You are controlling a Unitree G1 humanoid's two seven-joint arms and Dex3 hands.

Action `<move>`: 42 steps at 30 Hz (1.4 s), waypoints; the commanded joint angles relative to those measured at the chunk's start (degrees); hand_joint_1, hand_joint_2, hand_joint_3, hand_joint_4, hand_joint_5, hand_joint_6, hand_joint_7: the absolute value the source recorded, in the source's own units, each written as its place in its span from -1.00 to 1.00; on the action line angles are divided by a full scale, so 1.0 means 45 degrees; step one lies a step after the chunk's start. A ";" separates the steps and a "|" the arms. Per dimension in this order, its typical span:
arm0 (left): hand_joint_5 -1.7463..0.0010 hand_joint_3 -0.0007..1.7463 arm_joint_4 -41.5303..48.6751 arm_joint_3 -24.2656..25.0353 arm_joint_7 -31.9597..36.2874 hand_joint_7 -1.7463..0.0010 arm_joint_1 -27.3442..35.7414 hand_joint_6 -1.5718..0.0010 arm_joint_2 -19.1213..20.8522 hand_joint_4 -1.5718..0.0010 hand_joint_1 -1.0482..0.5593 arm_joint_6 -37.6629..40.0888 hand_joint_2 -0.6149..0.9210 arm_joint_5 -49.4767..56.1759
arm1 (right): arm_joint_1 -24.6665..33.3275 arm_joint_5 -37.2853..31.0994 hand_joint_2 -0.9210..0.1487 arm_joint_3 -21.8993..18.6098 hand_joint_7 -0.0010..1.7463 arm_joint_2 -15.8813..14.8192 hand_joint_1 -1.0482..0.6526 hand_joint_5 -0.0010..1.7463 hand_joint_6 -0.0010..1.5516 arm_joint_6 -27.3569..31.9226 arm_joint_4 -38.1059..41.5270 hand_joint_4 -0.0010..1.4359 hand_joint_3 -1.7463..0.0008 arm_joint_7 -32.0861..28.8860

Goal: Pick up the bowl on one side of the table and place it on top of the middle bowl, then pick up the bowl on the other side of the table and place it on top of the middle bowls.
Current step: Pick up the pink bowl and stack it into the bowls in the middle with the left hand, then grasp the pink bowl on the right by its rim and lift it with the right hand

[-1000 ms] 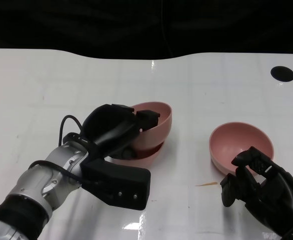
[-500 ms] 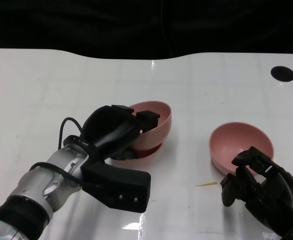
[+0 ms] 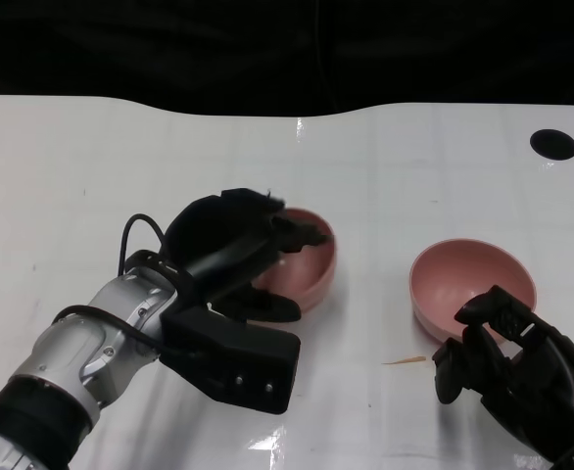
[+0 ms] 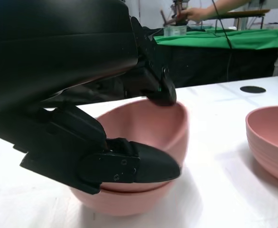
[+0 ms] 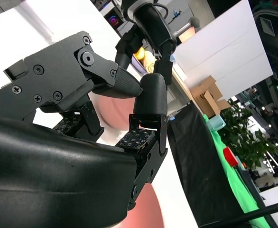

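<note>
Reaching in from the lower left, the left hand [image 3: 233, 257] is opening to release the top bowl [image 3: 302, 257] of the middle stack at its near rim: the fingers [image 4: 160, 88] hook over the edge into the hollow, and the thumb [image 4: 134, 166] is below, by the outer wall. The silver forearm [image 3: 81, 357] slants up from the corner, with a black cable looping over the wrist. The top bowl sits nested in the lower bowl [image 4: 125, 202], whose rim shows just beneath it in the left wrist view; both rest on the white bench [image 3: 120, 166] near its centre. The right bowl [image 3: 473, 284] stands apart to the right, upright. The right hand [image 3: 507, 357] sits at its near edge, holding nothing, fingers curled but spread, their tips close to the rim; I cannot tell if they touch. A thin orange sliver [image 3: 405, 361] lies on the bench between the hands.
</note>
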 commanded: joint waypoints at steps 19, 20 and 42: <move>1.00 -0.21 -0.0094 -0.0169 0.0521 0.98 0.0488 0.58 0.0151 1.00 -0.98 0.0393 1.00 0.0428 | 0.0101 0.0122 -0.43 -0.0178 0.56 -0.0194 0.16 0.94 0.10 -0.0015 -0.0017 0.22 -0.08 0.0103; 1.00 -0.21 -0.0088 -0.0172 0.0537 0.98 0.0491 0.58 0.0152 1.00 -0.98 0.0388 1.00 0.0424 | 0.0100 0.0124 -0.43 -0.0181 0.57 -0.0194 0.16 0.94 0.10 -0.0016 -0.0011 0.22 -0.08 0.0111; 1.00 -0.22 -0.0409 -0.0152 0.0794 0.99 0.0667 0.57 0.0250 0.99 -0.97 0.0509 1.00 0.0464 | 0.0036 0.0191 -0.48 -0.0255 0.52 -0.0337 0.14 0.88 0.12 0.0151 0.0081 0.26 0.01 0.0211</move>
